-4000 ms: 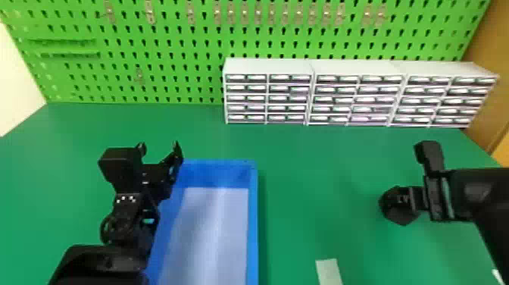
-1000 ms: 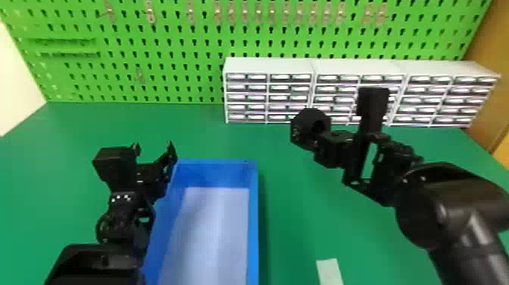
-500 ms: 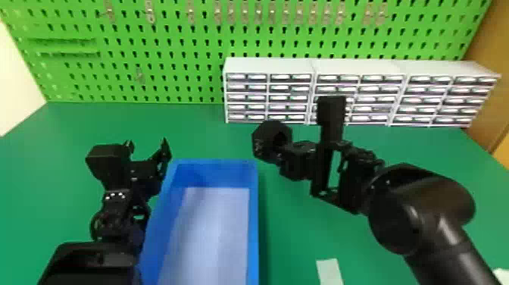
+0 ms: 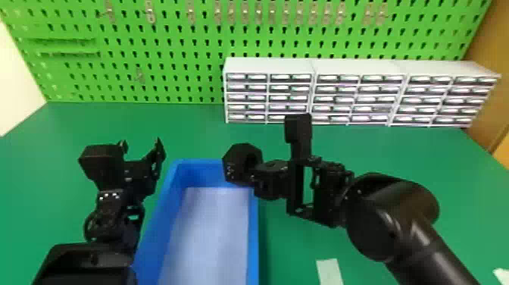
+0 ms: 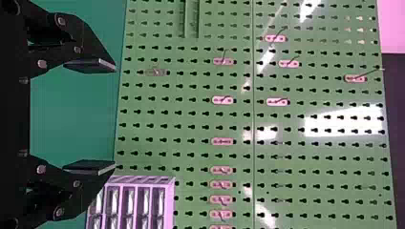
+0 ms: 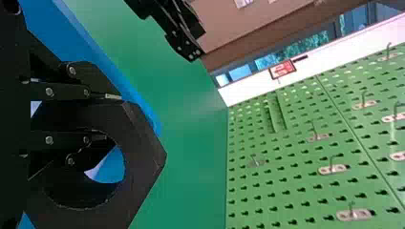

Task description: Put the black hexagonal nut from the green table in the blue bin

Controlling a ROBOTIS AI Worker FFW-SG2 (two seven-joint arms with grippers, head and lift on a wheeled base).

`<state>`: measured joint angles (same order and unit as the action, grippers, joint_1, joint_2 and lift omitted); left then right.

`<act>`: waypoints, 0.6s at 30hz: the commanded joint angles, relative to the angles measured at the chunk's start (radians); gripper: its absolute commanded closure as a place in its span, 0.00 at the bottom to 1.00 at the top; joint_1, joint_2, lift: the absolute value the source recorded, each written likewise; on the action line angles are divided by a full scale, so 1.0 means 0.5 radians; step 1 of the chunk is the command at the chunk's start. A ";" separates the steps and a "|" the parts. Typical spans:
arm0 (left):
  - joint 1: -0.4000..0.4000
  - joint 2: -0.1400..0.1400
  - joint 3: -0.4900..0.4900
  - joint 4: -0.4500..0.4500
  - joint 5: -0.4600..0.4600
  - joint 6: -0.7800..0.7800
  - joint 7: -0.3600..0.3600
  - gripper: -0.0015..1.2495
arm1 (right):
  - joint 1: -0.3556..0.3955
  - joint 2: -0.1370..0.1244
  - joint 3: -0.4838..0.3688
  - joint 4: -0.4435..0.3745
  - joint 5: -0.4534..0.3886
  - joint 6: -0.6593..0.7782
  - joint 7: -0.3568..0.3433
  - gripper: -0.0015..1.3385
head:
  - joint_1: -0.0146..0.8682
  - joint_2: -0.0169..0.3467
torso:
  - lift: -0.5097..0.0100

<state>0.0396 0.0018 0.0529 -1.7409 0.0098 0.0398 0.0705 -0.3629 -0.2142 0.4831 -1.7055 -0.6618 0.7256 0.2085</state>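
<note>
Black hexagonal nut (image 4: 235, 161): wall pinched between fingers of right gripper (image 6: 107, 117), one inside its hole; off-centre weight could swivel it.
Blue bin (image 4: 253, 227): below those fingertips; early release might catch its rim.
Left gripper (image 5: 107, 116): fingers wide apart, empty.

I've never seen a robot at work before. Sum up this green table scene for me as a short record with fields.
Nut: black, six-sided, held up at the bin's far right corner, not yet inside
Right gripper: shut on the nut's ring, one finger through the hole
Left gripper: open, nothing between its fingers, left of the bin
Bin: blue, on the green table
Behind: white drawers in front of a green pegboard
</note>
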 commanded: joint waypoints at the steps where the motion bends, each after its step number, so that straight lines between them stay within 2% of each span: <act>1: 0.001 0.000 0.005 0.000 -0.004 0.000 0.000 0.42 | -0.023 -0.017 0.074 0.030 -0.057 0.006 0.000 0.87 | 0.76 0.20 | 0.80; 18: -0.005 0.003 0.008 -0.003 -0.010 0.000 0.000 0.42 | -0.090 -0.032 0.295 0.131 -0.235 0.080 -0.003 0.87 | 0.76 0.20 | 0.80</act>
<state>0.0389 0.0023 0.0582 -1.7418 0.0046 0.0399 0.0705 -0.4029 -0.2286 0.6083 -1.6572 -0.7532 0.7550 0.2071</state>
